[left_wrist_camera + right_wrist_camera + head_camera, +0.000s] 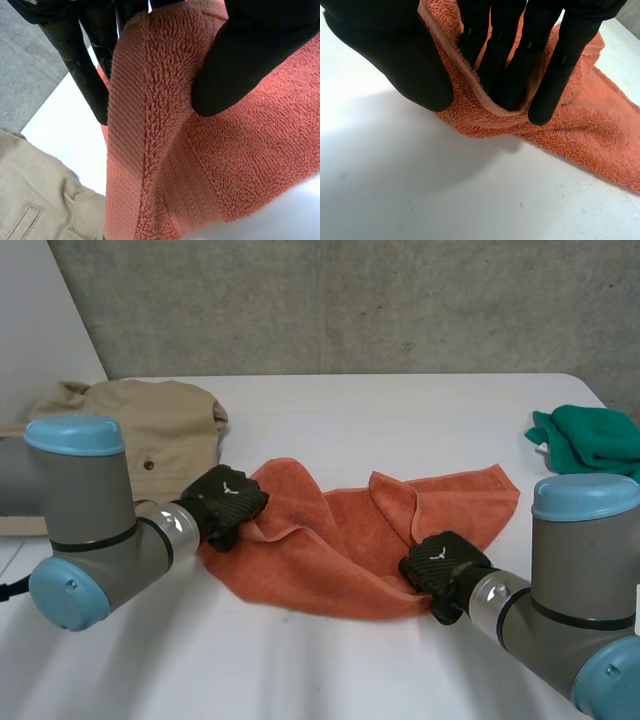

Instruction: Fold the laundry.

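An orange towel (330, 540) lies crumpled across the middle of the white table (400, 410). My left hand (225, 502) sits at the towel's left corner, and the left wrist view shows its thumb (245, 55) and fingers (82, 70) pinching a raised fold of the towel (150, 125). At the near right corner, my right hand (443, 562) grips the towel. In the right wrist view its thumb (395, 55) and fingers (520, 55) clamp the hemmed edge of the towel (580, 125).
A beige garment (140, 435) is heaped at the table's left, close behind my left hand; it appears as the beige garment (45, 200) beside the towel. A green cloth (590, 440) lies at the far right edge.
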